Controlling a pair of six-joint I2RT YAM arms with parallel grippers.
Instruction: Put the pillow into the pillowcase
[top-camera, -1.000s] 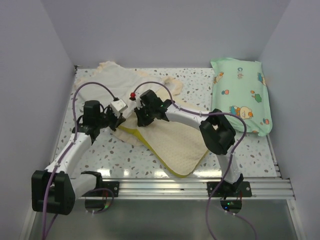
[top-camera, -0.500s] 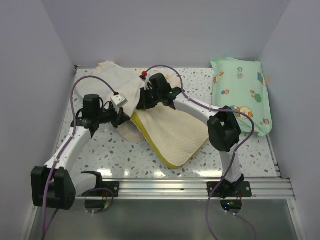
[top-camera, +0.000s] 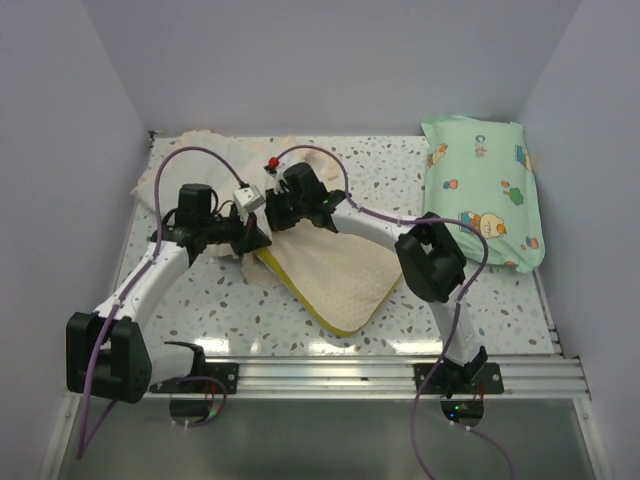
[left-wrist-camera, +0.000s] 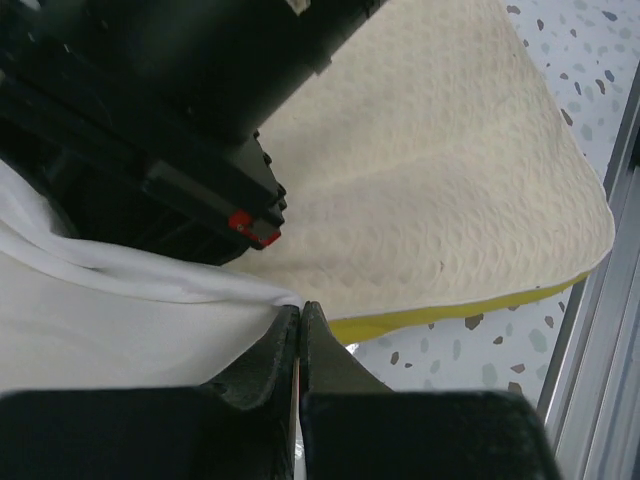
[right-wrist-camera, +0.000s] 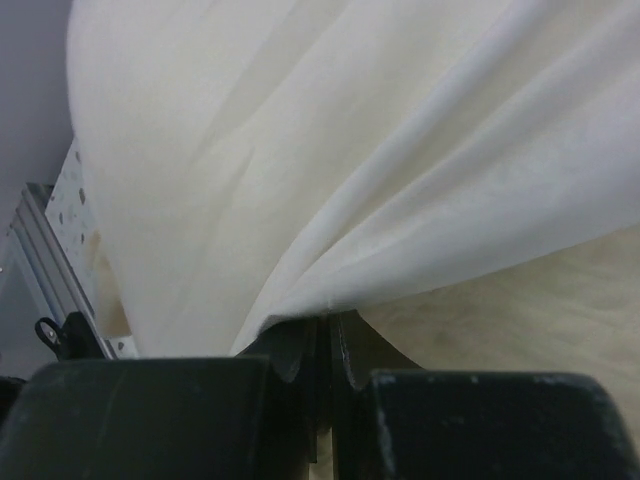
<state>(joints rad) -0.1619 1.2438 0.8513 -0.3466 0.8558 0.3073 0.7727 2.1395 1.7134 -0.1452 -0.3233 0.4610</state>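
Note:
The cream-yellow quilted pillow (top-camera: 340, 275) lies flat at mid-table with its yellow edge toward the front. It also fills the left wrist view (left-wrist-camera: 440, 200) and shows low in the right wrist view (right-wrist-camera: 540, 330). The limp cream pillowcase (top-camera: 235, 165) is bunched at the back left, over the pillow's far end. My left gripper (top-camera: 255, 236) is shut on a fold of the pillowcase (left-wrist-camera: 130, 330), jaws (left-wrist-camera: 300, 312) pinched together beside the pillow's yellow edge. My right gripper (top-camera: 276, 207), close beside it, is shut on the pillowcase (right-wrist-camera: 300, 150), which drapes up from its jaws (right-wrist-camera: 330, 320).
A mint-green cartoon-print pillow (top-camera: 485, 190) lies along the right side. An aluminium rail (top-camera: 380, 375) runs along the near edge of the speckled table (top-camera: 220, 300). Walls close in on the left, back and right. Purple cables (top-camera: 150, 215) loop over both arms.
The right gripper swung back, then returned left and forward. The left gripper shifted right toward it. The pillowcase bunched toward the back left, and the pillow turned a little.

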